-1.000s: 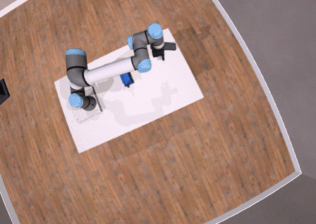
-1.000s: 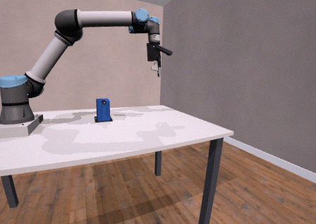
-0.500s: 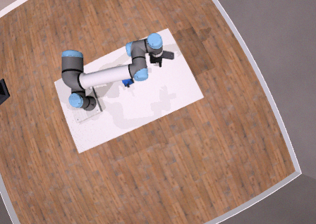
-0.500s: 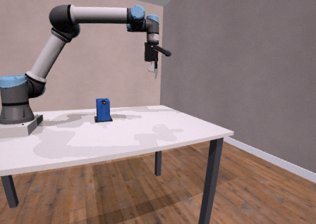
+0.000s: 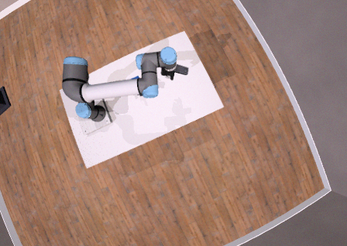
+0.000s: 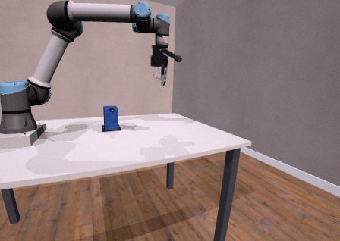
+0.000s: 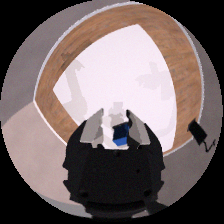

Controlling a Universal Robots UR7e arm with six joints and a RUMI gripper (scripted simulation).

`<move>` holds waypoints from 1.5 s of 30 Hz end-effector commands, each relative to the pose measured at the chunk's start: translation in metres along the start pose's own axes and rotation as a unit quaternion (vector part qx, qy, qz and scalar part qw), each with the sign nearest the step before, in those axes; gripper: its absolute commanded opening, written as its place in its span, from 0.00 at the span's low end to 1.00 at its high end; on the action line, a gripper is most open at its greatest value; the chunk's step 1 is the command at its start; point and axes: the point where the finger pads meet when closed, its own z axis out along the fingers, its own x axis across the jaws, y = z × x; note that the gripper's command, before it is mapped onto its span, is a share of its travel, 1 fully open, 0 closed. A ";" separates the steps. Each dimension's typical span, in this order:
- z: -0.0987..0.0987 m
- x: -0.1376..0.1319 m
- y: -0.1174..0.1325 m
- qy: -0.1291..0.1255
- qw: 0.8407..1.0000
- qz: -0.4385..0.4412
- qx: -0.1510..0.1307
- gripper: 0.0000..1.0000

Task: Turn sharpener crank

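So the pincer [image 6: 163,78] is hanging high above the desk [image 6: 159,145], jaws partly open with nothing in them. I'd bring it down slowly on the crank side before pinching. The sharpener [image 6: 111,118] is a small blue upright box mid-desk; I can't make out the crank.

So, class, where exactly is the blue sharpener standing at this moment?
In the exterior view the sharpener stands upright on the white table, toward its back edge, right of the arm's base and well below the raised gripper.

Bare room [image 6: 258,62] — table [image 6: 197,138], wood floor [image 6: 114,206].
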 end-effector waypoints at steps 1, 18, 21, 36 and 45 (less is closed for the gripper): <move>0.002 0.018 0.009 -0.010 0.999 0.047 -0.017 0.32; 0.010 0.064 0.035 -0.019 0.994 0.102 -0.039 0.32; 0.012 0.072 0.041 -0.024 0.990 0.132 -0.052 0.32; 0.020 0.107 0.070 -0.038 0.973 0.212 -0.084 0.32; 0.026 0.127 0.090 -0.046 0.960 0.256 -0.102 0.32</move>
